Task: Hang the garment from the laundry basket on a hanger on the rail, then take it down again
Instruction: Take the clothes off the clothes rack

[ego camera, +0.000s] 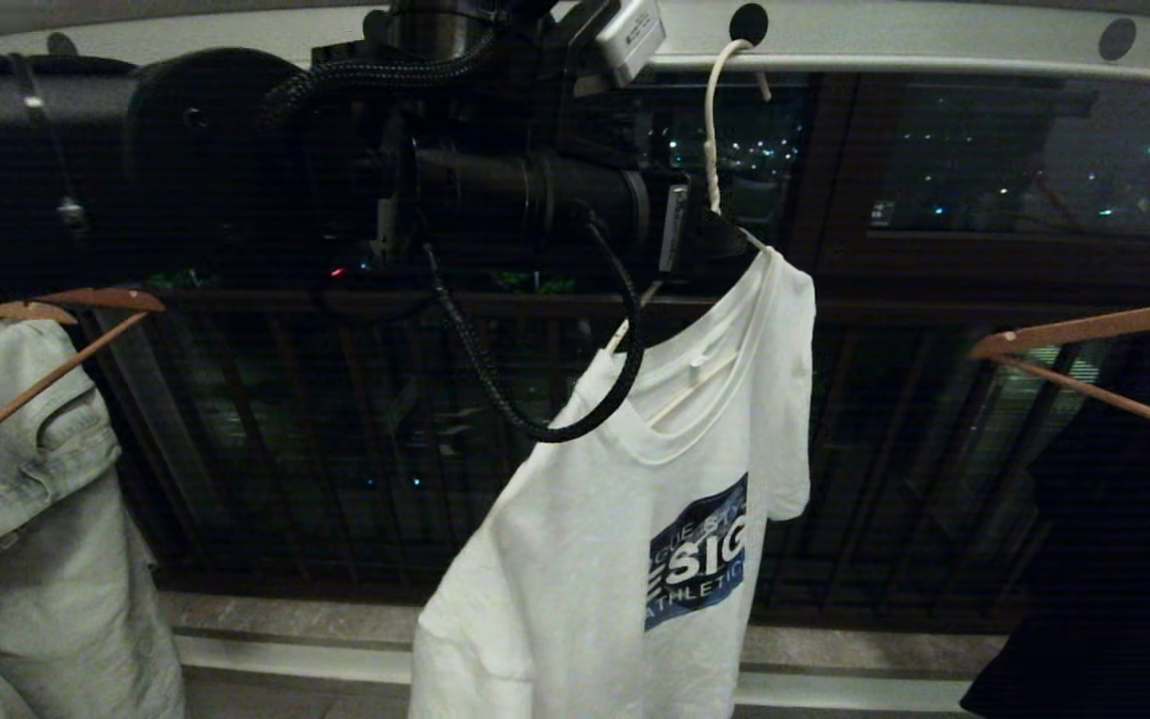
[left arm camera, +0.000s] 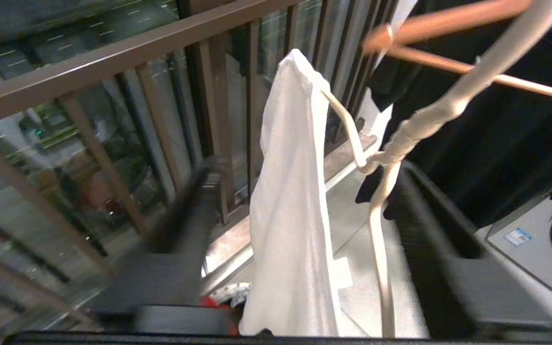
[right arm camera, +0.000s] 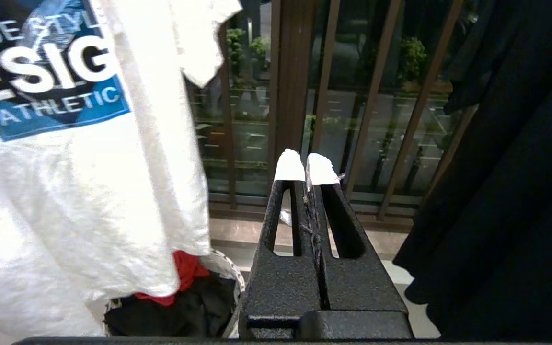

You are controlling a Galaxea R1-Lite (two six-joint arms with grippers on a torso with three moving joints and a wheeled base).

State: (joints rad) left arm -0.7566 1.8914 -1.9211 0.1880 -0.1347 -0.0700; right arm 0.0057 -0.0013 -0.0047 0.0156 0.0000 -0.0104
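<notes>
The white T-shirt garment [ego camera: 615,519] with a blue chest print hangs on the thin white wire hanger [ego camera: 713,130]. The hanger's hook sits in a hole of the pale rail [ego camera: 934,40]. My left gripper [ego camera: 710,235] is raised at the hanger's twisted neck. In the left wrist view its jaws [left arm camera: 310,166] stand open, with the hanger [left arm camera: 419,124] neck beside one finger and the garment's [left arm camera: 290,191] shoulder between them. The right gripper [right arm camera: 304,165] is shut and empty, low beside the garment [right arm camera: 89,167]. The laundry basket [right arm camera: 228,266] stands below, holding red and dark clothes.
A pale denim garment [ego camera: 16,479] hangs on a wooden hanger at the left. At the right, a brown wooden hanger [ego camera: 1094,330] carries a black garment [ego camera: 1114,559]. The dark balcony railing [ego camera: 335,449] runs behind. A washing machine [left arm camera: 534,239] is at the side.
</notes>
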